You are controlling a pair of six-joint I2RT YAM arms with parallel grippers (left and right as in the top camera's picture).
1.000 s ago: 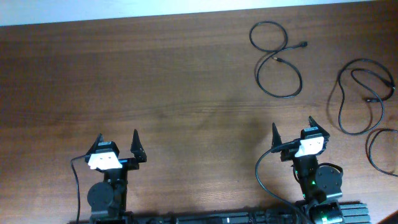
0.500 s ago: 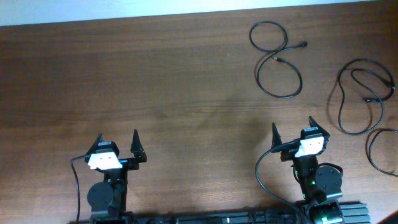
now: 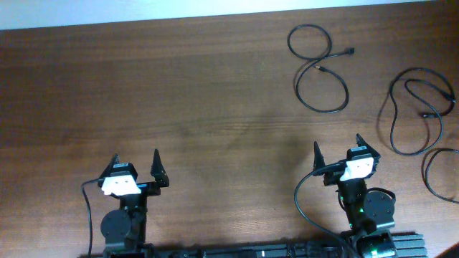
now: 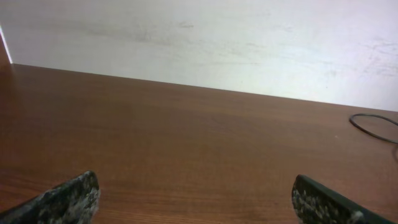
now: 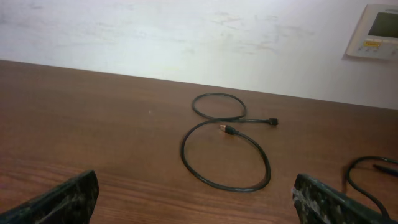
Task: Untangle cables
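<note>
Three black cables lie apart from one another on the brown table (image 3: 201,93), all at the right. One forms a figure-eight (image 3: 297,86) at the back; the right wrist view shows it as two loops (image 5: 233,188) with both plug ends near their crossing. A second cable (image 3: 394,107) curls further right, and a third (image 3: 426,172) loops at the right edge. My left gripper (image 3: 135,161) sits open at the front left, over bare wood (image 4: 196,202). My right gripper (image 3: 337,147) is open at the front right, short of the figure-eight (image 5: 196,199), holding nothing.
A pale wall runs behind the table's far edge (image 4: 186,84). A white wall panel (image 5: 376,31) hangs at the upper right of the right wrist view. Thick black wires (image 3: 300,204) trail from the arm bases along the front edge.
</note>
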